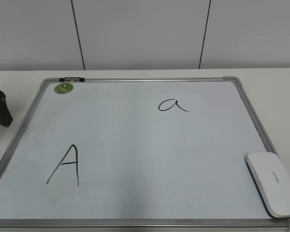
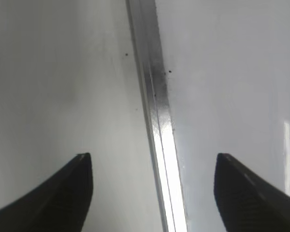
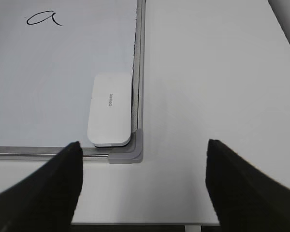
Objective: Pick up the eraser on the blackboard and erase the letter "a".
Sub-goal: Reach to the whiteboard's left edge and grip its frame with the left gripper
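White wall panels with dark vertical seams are closing off the far side of the scene, and a plain white tabletop (image 1: 19, 77) is carrying the blackboard (image 1: 135, 145); the board is lying flat and is filling most of the tabletop between its left and right edges.

Progress: nothing is erased as yet. The letter "a" (image 1: 172, 105) is standing complete in thin black marker toward the far right of the tabletop; the capital "A" (image 1: 65, 165) is sitting toward the near left, likewise untouched. The eraser (image 1: 274, 183) is resting on the board at the near right corner of the tabletop, tucked against the frame and the grey corner cap (image 3: 128, 151). By this reading the whole task is remaining: pick up, carry, wipe.

Grippers: the right gripper (image 3: 142, 181) is hovering with jaws spread wide and holding nothing, just nearer than the eraser; the left gripper (image 2: 154, 188) is likewise spread and empty, straddling the silver frame (image 2: 157, 111) at the left edge of the tabletop (only a dark part of that arm is showing in the exterior view).

Materials: the board face is smooth, glossy and faintly reflective; its frame is ribbed bright metal; the eraser is a flat rounded-rectangle block of white plastic with small grey lettering; a round green sticker (image 1: 64, 88) is sitting at the far left.
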You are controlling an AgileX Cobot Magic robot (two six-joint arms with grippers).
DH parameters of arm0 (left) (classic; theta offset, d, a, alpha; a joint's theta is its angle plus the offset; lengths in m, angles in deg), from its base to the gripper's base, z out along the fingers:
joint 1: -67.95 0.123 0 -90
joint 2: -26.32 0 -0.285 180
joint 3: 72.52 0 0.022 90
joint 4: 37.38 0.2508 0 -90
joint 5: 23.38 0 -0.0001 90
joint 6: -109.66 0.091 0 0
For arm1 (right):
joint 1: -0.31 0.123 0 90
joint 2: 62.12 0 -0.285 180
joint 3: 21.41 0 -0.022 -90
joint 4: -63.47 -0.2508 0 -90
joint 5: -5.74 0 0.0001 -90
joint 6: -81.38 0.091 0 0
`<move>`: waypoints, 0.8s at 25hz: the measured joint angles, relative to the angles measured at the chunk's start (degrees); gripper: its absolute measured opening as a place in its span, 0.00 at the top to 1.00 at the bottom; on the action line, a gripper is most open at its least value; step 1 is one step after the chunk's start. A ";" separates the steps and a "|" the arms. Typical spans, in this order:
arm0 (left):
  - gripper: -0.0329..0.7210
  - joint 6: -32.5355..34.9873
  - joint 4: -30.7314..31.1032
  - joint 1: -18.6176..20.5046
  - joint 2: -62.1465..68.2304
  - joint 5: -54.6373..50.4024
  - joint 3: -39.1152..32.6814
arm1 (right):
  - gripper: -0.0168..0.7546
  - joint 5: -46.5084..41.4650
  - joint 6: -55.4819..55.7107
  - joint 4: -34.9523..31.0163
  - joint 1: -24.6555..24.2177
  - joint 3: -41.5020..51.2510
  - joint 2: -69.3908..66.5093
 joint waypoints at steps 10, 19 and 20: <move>0.27 0.35 -0.24 0.00 7.73 -3.04 8.14 | 0.22 0.00 0.00 0.00 0.00 0.00 0.00; 0.42 0.45 -1.83 0.00 11.41 -3.29 9.42 | 0.22 0.00 0.00 0.00 0.00 0.00 0.00; 0.42 0.45 -2.09 0.00 11.45 -3.29 9.42 | 0.22 0.00 0.00 0.00 0.00 0.00 0.00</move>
